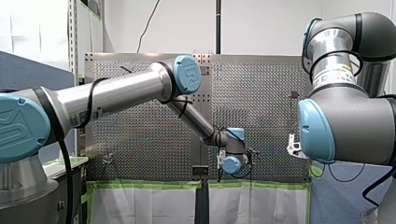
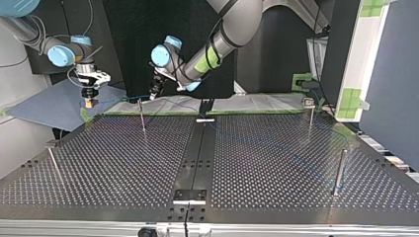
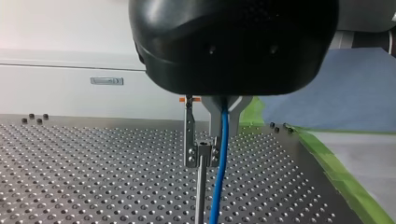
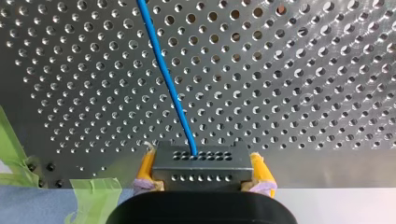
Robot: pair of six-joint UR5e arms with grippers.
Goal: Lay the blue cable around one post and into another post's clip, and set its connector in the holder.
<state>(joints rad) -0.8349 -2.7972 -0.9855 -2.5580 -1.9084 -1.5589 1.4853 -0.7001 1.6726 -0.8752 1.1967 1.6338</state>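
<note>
Over the perforated counter (image 3: 93, 177), note that the left gripper (image 3: 223, 114), closed on the blue cable (image 3: 218, 177), holds it hanging parallel to the post (image 3: 200, 196) and just beside its clip (image 3: 201, 153), not yet in it, while the right gripper (image 4: 203, 172) is clamped on the connector (image 4: 201, 158).

Both arms reach out, tools closed.
My left tool (image 3: 224, 122) pinches the blue cable (image 3: 218, 182) between metal fingers (image 3: 214, 116); my right tool's (image 4: 201, 169) yellow pads (image 4: 146, 166) clamp the connector (image 4: 201, 158).

tabletop (image 4: 303, 70) perforated brushed metal, semi-matt; blue cable (image 4: 168, 79) smooth glossy plastic jacket; connector (image 4: 201, 165) matt dark-grey block; post (image 3: 200, 196) bare smooth metal.
</note>
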